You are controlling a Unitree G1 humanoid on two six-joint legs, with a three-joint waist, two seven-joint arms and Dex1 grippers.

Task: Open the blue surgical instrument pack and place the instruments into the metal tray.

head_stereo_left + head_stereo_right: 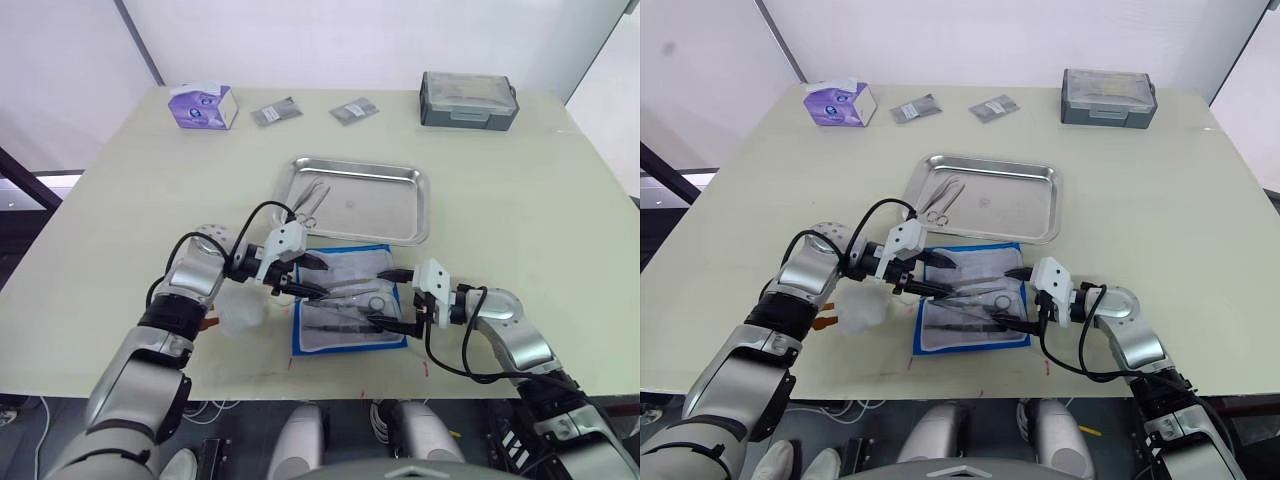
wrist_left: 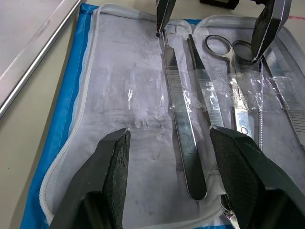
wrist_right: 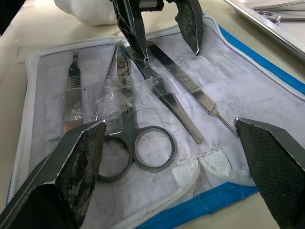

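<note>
Both my grippers open and empty, left gripper [image 1: 312, 277] and right gripper [image 1: 392, 298] over opened blue surgical instrument pack [image 1: 345, 300], scissors [image 3: 136, 138] and forceps in pockets, seemingly two instruments [image 1: 308, 203] in metal tray [image 1: 400, 215].

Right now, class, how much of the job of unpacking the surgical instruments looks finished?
Done: the blue surgical instrument pack lies open, and one ring-handled instrument is already in the metal tray. In hand: the left gripper and right gripper, both open, reach over the pack. Left: scissors and several slim tools remain in the pack.
</note>
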